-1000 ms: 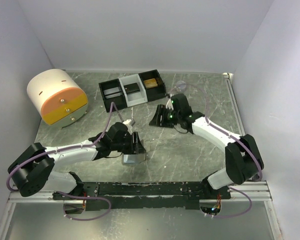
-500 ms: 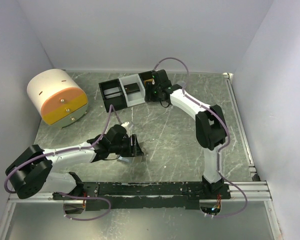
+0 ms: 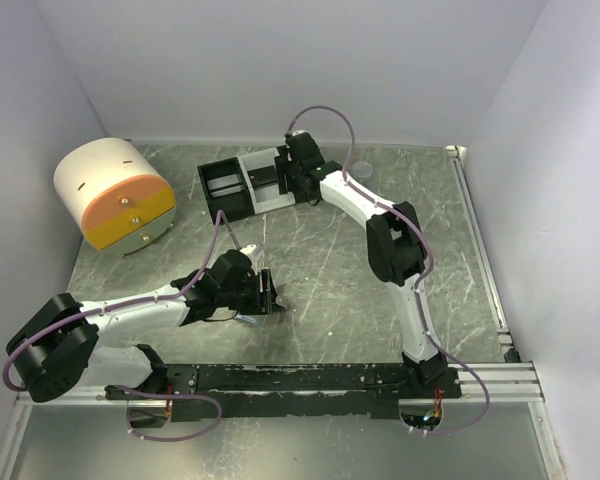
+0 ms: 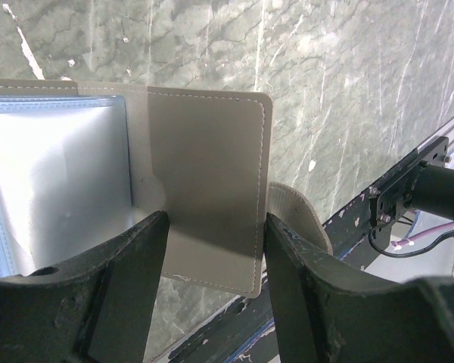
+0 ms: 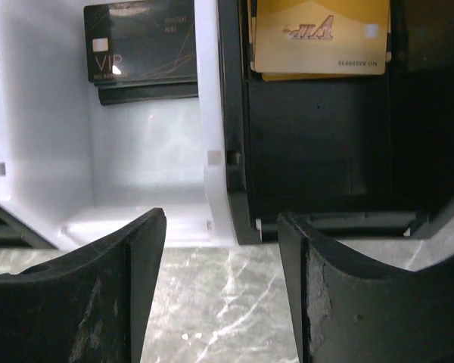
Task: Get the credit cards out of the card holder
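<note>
Near edge, left side: the card holder (image 4: 204, 181) lies open and flat on the marble table (image 3: 330, 270), just ahead of the arm bases. We see a grey stitched leaf and, beside it, a pale blue glossy sleeve (image 4: 60, 174). We see no card in the sleeve. From the top view the holder is mostly hidden beneath the arm.

Far side: the three-compartment tray (image 3: 220, 205). Its white middle compartment holds dark cards (image 5: 140, 41), the top one marked VIP and another edge showing below it. The black right compartment holds gold cards (image 5: 318, 34), stacked. What lies in the left compartment we cannot make out. A round white-and-orange drawer unit (image 3: 115, 193) stands well apart at far left.

Left gripper (image 4: 216, 223): fingers spread, straddling the grey leaf, tips over its two side edges. Whether they press on it we cannot tell.

Right gripper (image 5: 221, 227): fingers apart, holding nothing, hanging over the tray's near rim in line with the wall between the white and black compartments.

Against the earlier frames: a second ago the right arm was at mid-table. Half a second ago it was over the right compartment. It has now stretched further left. The left gripper has shifted slightly and now covers more of the holder.
</note>
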Controlling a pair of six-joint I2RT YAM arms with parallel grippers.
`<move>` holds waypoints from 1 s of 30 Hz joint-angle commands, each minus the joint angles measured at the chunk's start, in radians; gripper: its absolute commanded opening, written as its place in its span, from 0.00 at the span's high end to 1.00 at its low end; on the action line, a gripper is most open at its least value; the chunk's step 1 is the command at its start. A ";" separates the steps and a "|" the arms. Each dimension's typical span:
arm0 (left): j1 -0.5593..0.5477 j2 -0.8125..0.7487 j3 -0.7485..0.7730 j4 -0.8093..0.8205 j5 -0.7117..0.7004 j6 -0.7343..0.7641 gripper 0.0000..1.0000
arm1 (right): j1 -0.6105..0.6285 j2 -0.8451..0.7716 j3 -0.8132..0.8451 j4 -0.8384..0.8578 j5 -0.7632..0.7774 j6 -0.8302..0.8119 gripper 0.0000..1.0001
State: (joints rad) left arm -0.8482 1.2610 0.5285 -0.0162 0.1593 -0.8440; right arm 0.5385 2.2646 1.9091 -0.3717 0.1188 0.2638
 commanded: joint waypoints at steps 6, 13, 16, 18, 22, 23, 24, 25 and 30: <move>-0.007 -0.002 0.005 -0.027 -0.016 0.026 0.36 | 0.027 0.131 0.109 0.016 0.135 -0.018 0.39; -0.007 -0.007 0.003 -0.027 -0.014 0.023 0.36 | 0.045 0.115 0.067 0.009 0.164 -0.039 0.42; -0.007 -0.008 0.005 -0.029 -0.011 0.026 0.36 | 0.054 0.077 0.001 0.010 0.187 -0.029 0.44; -0.007 -0.009 0.007 -0.032 -0.012 0.026 0.36 | 0.057 0.041 -0.057 0.015 0.197 -0.012 0.45; -0.007 -0.014 0.004 -0.029 -0.010 0.024 0.36 | 0.057 -0.052 -0.176 0.008 0.231 0.045 0.48; -0.007 -0.015 0.004 -0.028 -0.006 0.022 0.36 | 0.057 -0.081 -0.207 0.000 0.245 0.069 0.49; -0.007 -0.017 0.002 -0.027 -0.005 0.021 0.36 | 0.057 -0.115 -0.251 0.012 0.253 0.081 0.49; -0.007 -0.018 0.001 -0.026 -0.003 0.019 0.36 | 0.058 -0.153 -0.316 0.042 0.252 0.086 0.49; -0.008 -0.015 -0.004 -0.014 0.007 0.016 0.36 | 0.057 -0.320 -0.523 0.085 0.268 0.126 0.50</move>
State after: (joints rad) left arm -0.8482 1.2598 0.5285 -0.0212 0.1600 -0.8375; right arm 0.5976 2.0632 1.5002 -0.2947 0.3355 0.3424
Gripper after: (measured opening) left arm 0.643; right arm 0.507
